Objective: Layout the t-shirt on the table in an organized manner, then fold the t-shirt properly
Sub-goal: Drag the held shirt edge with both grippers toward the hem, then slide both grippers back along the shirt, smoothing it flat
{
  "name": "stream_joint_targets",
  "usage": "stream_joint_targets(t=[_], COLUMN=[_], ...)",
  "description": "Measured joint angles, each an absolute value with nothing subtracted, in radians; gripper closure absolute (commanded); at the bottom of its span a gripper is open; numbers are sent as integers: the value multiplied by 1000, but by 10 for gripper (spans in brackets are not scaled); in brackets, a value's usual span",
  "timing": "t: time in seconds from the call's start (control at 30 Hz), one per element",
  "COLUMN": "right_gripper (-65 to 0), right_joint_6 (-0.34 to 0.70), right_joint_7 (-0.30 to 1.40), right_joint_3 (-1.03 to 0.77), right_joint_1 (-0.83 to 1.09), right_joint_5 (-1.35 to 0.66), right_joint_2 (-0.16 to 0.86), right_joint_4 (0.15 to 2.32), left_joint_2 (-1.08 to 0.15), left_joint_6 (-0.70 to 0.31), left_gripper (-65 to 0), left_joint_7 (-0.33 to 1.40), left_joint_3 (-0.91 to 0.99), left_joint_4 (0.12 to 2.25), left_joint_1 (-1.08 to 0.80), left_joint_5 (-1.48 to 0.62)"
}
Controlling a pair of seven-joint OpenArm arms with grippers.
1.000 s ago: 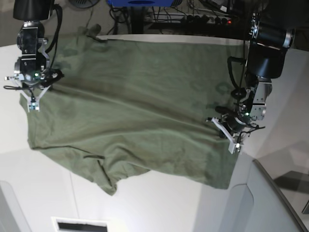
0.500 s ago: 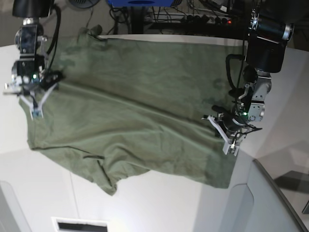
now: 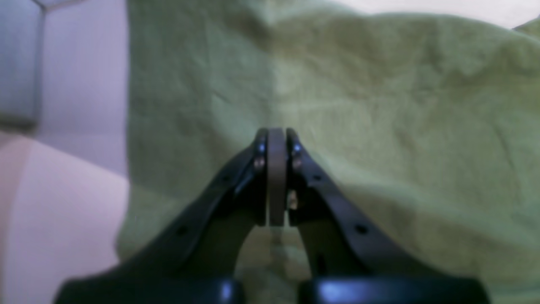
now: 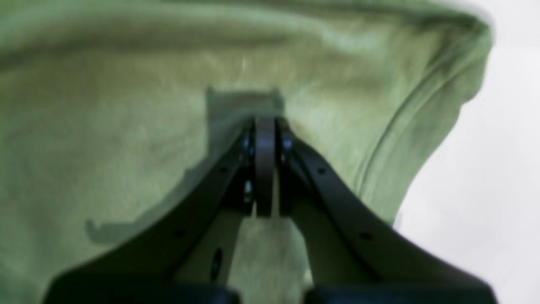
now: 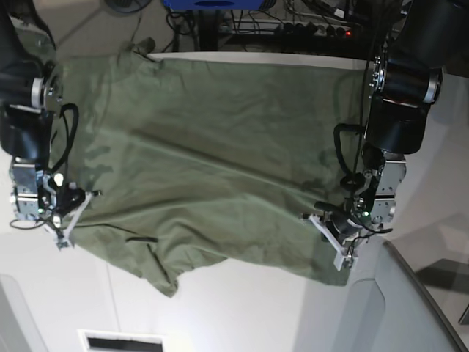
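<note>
Grey angled panel at lower right of the base view, blue object at top centre, tangled dark cables at upper right, perhaps a vent slot at bottom left.
</note>
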State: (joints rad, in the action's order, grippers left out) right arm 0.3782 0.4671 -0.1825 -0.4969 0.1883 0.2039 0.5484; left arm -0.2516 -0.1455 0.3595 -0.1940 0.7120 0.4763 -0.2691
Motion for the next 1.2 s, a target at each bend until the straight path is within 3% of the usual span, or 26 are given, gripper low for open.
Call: stream_joint_targets(t=[0.17, 0.33, 0.57, 0.7, 0.83, 0.93, 1.2], right_gripper=[-15, -50, -59, -57, -59, -60, -57], right_joint_6=[356, 155, -14, -21, -21, -15, 74], right_joint_7=[362, 168, 44, 54, 54, 117, 634], right_joint_3=[-184, -176, -184, -182, -181, -181, -200], right_joint_1=[-487, -472, -529, -516, -446, -376, -218], right_joint_5=[194, 184, 191, 191, 191, 193, 190], right_joint_2=[201, 204, 273, 273, 247, 226, 191], right_joint_4=[533, 469, 290, 332, 524, 700, 1198], left_joint_2=[-258, -254, -263, -263, -257, -243, -215], left_joint_6=[-138, -141, -142, -141, -141, -137, -138], left_gripper=[0, 0, 0, 0, 0, 0, 0], left_joint_7=[365, 356, 359, 359, 361, 355, 366], left_joint_3=[-194, -194, -194, -194, -194, -197, -202], left_joint_4=[696, 702, 699, 699, 700, 702, 882], left_joint_1=[464, 458, 449, 448, 448, 441, 283], left_joint_5=[-265, -267, -266, -266, -266, -265, -266])
